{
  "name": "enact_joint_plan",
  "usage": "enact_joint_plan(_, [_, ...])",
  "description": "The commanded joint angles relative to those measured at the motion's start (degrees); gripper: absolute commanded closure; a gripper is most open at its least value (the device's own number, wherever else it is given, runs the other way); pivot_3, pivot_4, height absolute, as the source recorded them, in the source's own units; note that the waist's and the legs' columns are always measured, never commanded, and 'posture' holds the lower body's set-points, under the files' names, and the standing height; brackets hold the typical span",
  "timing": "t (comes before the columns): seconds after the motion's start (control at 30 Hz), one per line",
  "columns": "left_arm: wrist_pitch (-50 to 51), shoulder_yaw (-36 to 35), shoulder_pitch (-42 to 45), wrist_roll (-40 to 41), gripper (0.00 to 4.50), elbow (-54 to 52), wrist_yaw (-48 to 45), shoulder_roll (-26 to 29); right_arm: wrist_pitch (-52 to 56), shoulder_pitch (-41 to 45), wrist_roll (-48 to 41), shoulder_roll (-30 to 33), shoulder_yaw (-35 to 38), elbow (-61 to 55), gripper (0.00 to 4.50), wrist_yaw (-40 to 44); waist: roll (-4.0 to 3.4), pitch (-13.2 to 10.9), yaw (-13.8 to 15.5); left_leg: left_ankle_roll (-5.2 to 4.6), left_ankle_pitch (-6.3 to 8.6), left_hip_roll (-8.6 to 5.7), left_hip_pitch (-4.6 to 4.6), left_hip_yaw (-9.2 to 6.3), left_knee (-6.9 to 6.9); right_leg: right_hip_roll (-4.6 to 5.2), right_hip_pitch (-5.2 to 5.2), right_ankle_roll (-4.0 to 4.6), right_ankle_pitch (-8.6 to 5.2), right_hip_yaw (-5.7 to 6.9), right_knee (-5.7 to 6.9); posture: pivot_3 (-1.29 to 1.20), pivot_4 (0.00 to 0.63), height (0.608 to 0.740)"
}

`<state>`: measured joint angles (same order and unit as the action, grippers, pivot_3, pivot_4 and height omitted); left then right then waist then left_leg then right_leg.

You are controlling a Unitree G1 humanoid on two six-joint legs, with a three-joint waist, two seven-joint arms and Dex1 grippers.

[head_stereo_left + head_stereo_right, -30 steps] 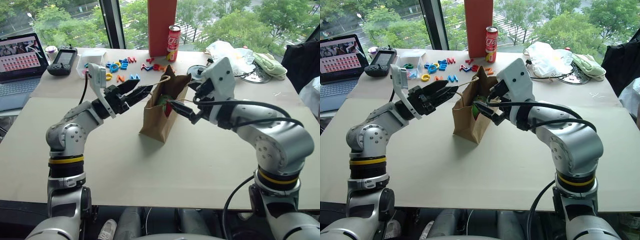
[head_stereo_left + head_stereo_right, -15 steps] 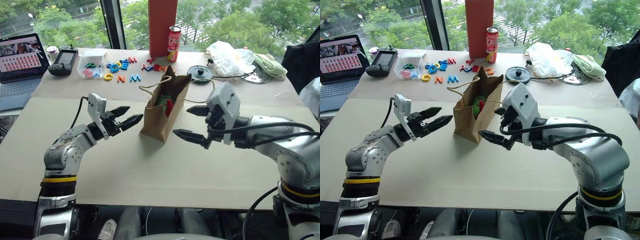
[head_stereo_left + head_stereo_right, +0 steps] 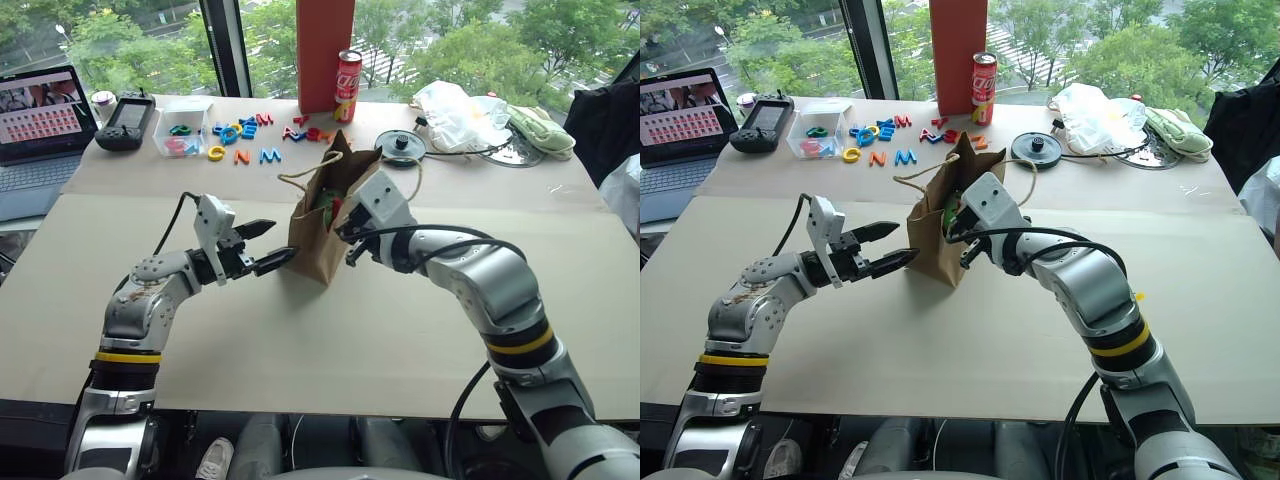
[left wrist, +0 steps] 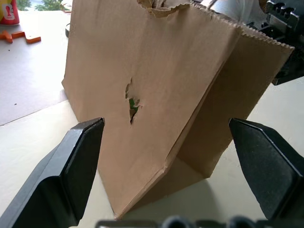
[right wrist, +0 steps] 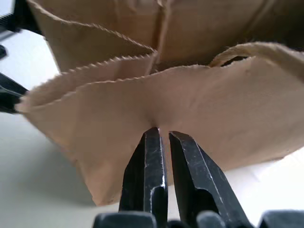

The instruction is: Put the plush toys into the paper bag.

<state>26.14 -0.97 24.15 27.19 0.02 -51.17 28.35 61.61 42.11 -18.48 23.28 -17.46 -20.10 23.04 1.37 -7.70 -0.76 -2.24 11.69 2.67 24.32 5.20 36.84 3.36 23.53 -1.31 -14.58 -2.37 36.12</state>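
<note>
Since a second ago both arms have come down from the mouth of the paper bag to its sides, and the right claw, which stood wide apart half a second ago, has closed. Its two black fingers now stand nearly together, their tips pinching the bag's paper wall just under the serrated top edge (a small crease gathers in the paper where the tips meet it). The left claw sits low on the bag's other side, its jaws spread wide; in the left wrist view the fingers frame the bag's lower corner with a gap on each side, touching nothing.

The bag stands upright on the counter, roughly in the middle, its mouth open and its twine handles looping out on both sides. The plush toys lie inside it: a bit of green and red shows through the open top, and a sliver of green peeks through a small tear in the bag's side.

Farther back on the counter lie coloured plastic letters, a red soda can beside a tall red-orange box, and a laptop at the left edge.
</note>
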Motion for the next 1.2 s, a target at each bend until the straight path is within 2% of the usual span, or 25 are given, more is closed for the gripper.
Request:
enact_joint_plan(0.03, [-2.3, 0.3, 1.5, -1.1, 0.0, -0.3, 0.1, -0.8, -0.1, 1.9, 0.6, -1.8, -0.2, -1.9, 4.09, -0.2, 0.0, 0.0, 0.1, 0.0, 0.0, 0.0, 0.0, -0.01, 0.0, 0.01, -0.02, 0.0, 0.0, 0.02, 0.0, 0.0, 0.15, 0.739])
enact_joint_plan(0.47, [-5.5, 2.7, 1.9, -5.2, 0.0, 0.4, 1.1, -1.9, -0.8, 4.0, 3.4, -8.9, 0.2, 3.1, 4.09, -3.1, 0.0, 0.0, 0.0, 0.0, 0.0, 0.02, 0.0, 0.02, 0.0, 0.0, 0.02, 0.01, 0.01, 0.02, 0.06, 0.0, 0.15, 0.739])
enact_joint_plan(0.93, [-10.6, 2.4, 4.5, -9.3, 0.0, 7.0, 5.3, -6.4, -0.1, 3.6, 4.4, -9.8, 0.1, 2.7, 4.09, -3.1, 0.0, 0.0, 0.0, 0.0, 0.0, 0.01, 0.0, 0.02, 0.0, 0.0, 0.02, 0.01, 0.01, 0.02, 0.07, 0.0, 0.15, 0.739])
enact_joint_plan(1.03, [-11.3, 2.1, 4.8, -9.5, 0.71, 7.2, 6.2, -7.4, 0.1, 3.6, 4.6, -9.8, 0.1, 2.5, 4.13, -3.1, 0.0, 0.0, 0.0, 0.0, 0.0, 0.02, 0.0, 0.01, 0.0, 0.0, 0.03, 0.01, 0.01, 0.02, 0.07, 0.0, 0.15, 0.739])
enact_joint_plan(1.2, [-13.6, 1.9, 4.3, -10.0, 2.48, 7.8, 7.6, -8.3, 0.5, 3.4, 4.6, -9.8, 0.1, 2.2, 4.13, -3.3, 0.0, 0.0, 0.0, 0.0, 0.0, 0.02, 0.0, 0.01, 0.0, 0.0, 0.03, 0.01, 0.01, 0.02, 0.08, 0.0, 0.15, 0.739])
